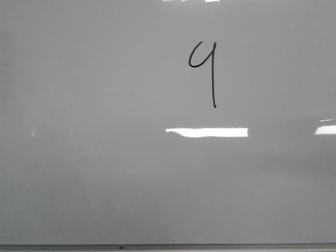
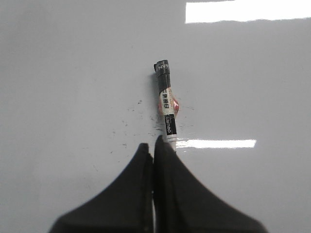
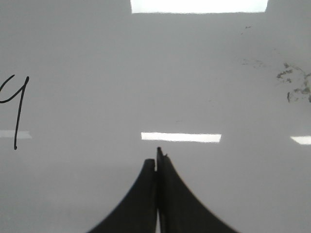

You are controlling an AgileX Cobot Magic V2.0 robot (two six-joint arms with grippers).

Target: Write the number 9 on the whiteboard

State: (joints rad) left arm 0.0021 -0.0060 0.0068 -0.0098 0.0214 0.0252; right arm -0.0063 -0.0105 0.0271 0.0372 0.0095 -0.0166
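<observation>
A large glossy pale grey whiteboard (image 1: 105, 173) fills the front view, with a thin grey frame edge running along the bottom and bright rectangular patches of glare across its surface. On the upper half of the board, a little right of centre, sits the number 9 (image 1: 205, 71), drawn as a thin black marker stroke. Its loop is small, curved and open at the top. Its long straight tail runs almost vertically down from the loop toward the frame edge, so the figure's long axis is upright and it ends just above the central glare patch.

In the left wrist view, the left pincer (image 2: 151, 148) has its two dark fingers pressed together with no gap visible. A marker pen (image 2: 166, 104) lies on the board just beyond the fingertips, its dark end pointing away from the pincer and its near end beside one fingertip; whether it touches cannot be told. Small dark specks dot the board around it.

In the right wrist view, the right pincer (image 3: 156, 158) is likewise closed tight and holds nothing. The 9 shows at one edge of that view, well apart from the fingers, and faint ink smudges (image 3: 294, 85) mark the board on the opposite side.
</observation>
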